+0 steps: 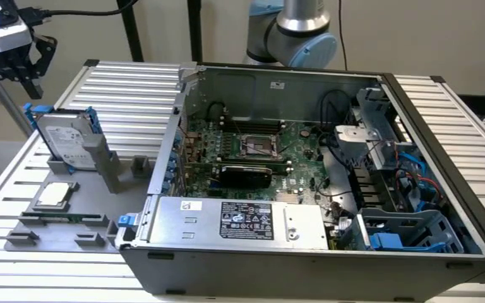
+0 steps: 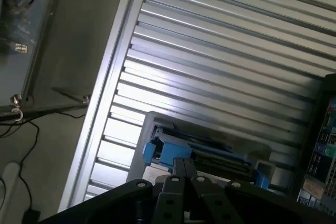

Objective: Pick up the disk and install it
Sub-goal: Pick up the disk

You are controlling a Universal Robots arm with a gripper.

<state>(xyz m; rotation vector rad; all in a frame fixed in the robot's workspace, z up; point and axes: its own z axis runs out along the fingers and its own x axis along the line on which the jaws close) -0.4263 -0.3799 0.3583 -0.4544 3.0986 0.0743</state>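
Observation:
The disk (image 1: 64, 137), a silver-grey drive with a white label and blue rails, stands on edge in a grey holder (image 1: 99, 161) at the exterior view's left, beside the open computer case (image 1: 310, 265). My gripper (image 1: 30, 87) hangs in the air above the disk and a little further to that view's left, clear of it. In the wrist view the disk's top edge and blue rails (image 2: 202, 148) lie just past my gripper (image 2: 184, 165), whose black fingers are pressed together with nothing between them.
The case holds a motherboard (image 1: 255, 148), a silver power supply with a black label (image 1: 242, 221) and a blue drive cage (image 1: 403, 233) at the exterior view's lower right. A small square chip (image 1: 55, 194) lies on the grey fixture plate. The ribbed aluminium table (image 1: 133, 82) surrounds everything.

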